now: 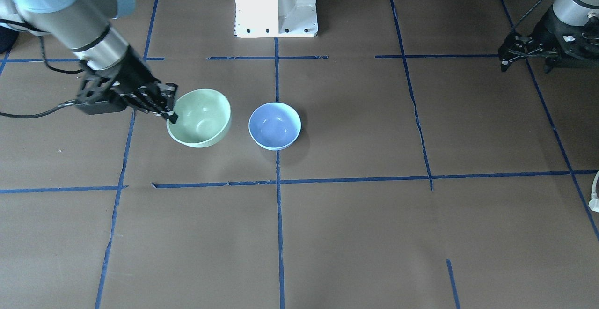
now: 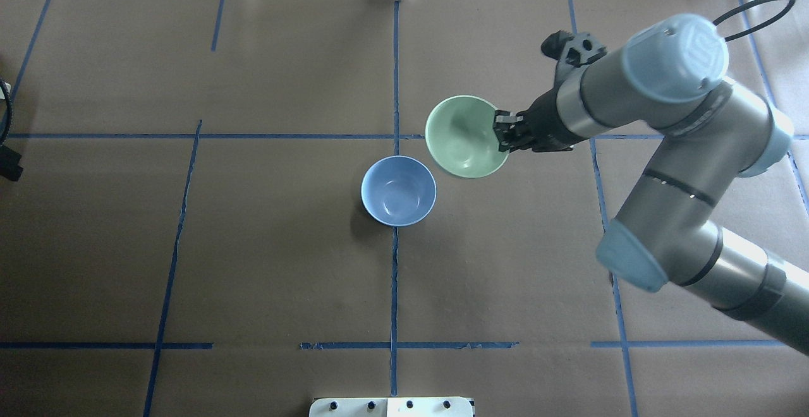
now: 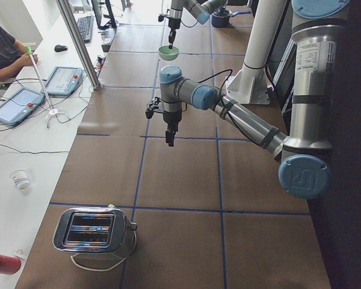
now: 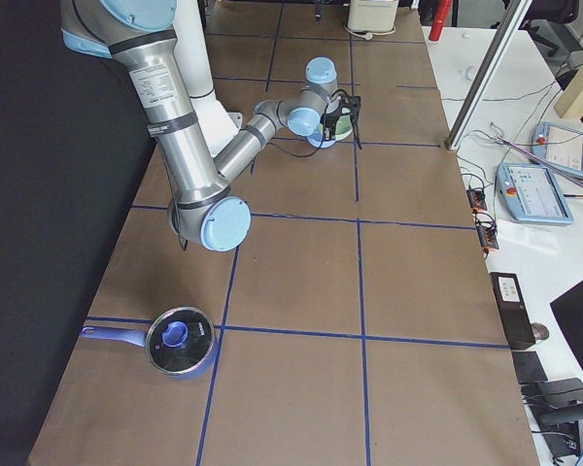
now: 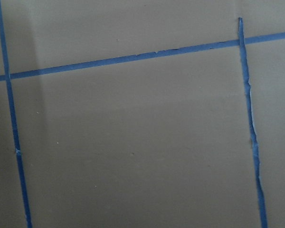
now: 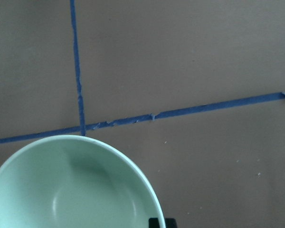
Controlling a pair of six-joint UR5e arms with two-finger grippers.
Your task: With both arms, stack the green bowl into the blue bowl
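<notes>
The right gripper [image 2: 504, 134] pinches the rim of the raised green bowl [image 2: 463, 139], and the blue bowl [image 2: 398, 191] sits just left and nearer.

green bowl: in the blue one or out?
Out. The right pincer holds the green bowl by its rim, lifted beside the blue bowl, which sits empty.

This is a robotics lab: the left arm [image 3: 246, 123] and right arm [image 2: 663, 151] flank a white pedestal [image 1: 276, 4] over a brown paper-covered tabletop [image 2: 265, 265] gridded with blue tape [image 2: 394, 290], beside a white desk [image 3: 24, 159] holding teach pendants [image 3: 63, 80] where an operator [image 3: 3, 51] sits.
</notes>
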